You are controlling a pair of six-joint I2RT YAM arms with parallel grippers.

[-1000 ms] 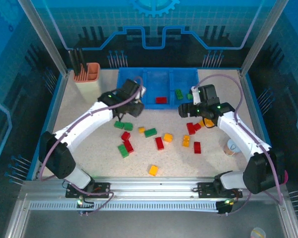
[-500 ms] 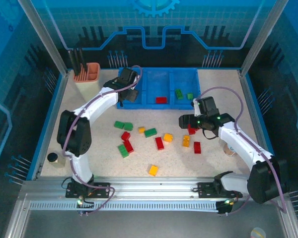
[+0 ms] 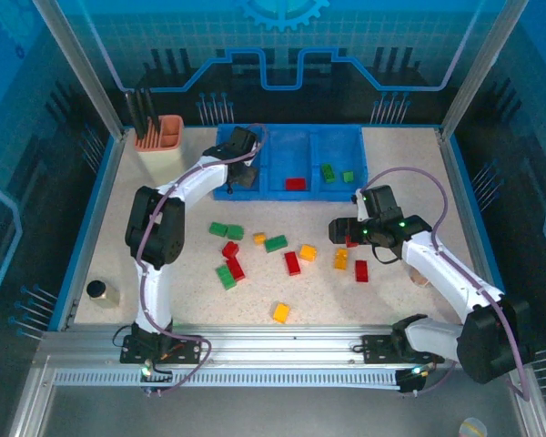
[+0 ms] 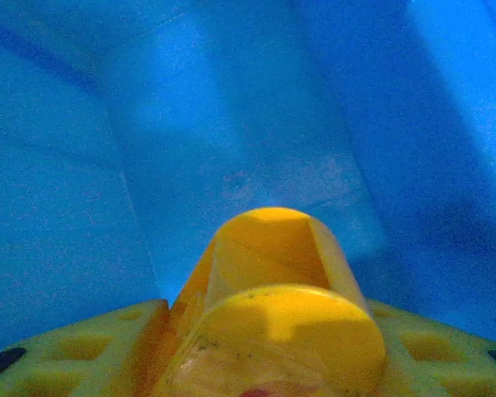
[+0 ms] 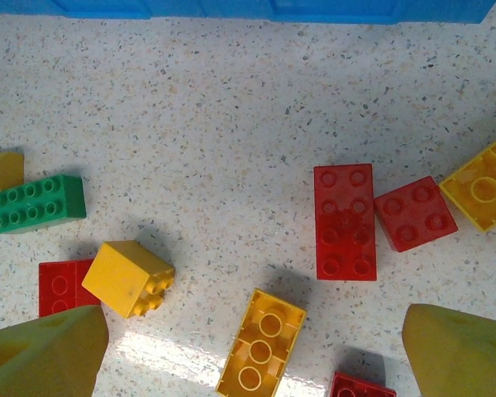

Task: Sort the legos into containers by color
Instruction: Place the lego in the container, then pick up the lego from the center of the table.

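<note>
Shows right gripper (image 5: 252, 351) wide open, empty, directly over yellow brick (image 5: 261, 354), long axis pointing ahead; left gripper (image 4: 260, 364) clamping yellow round piece (image 4: 269, 265).

No text, numbers, labels or brand marks can be read in any view. The only sign-like mark is a blue gear emblem (image 3: 282, 11) on the back panel (image 3: 282, 55) at 12 o'clock, without lettering.
</note>
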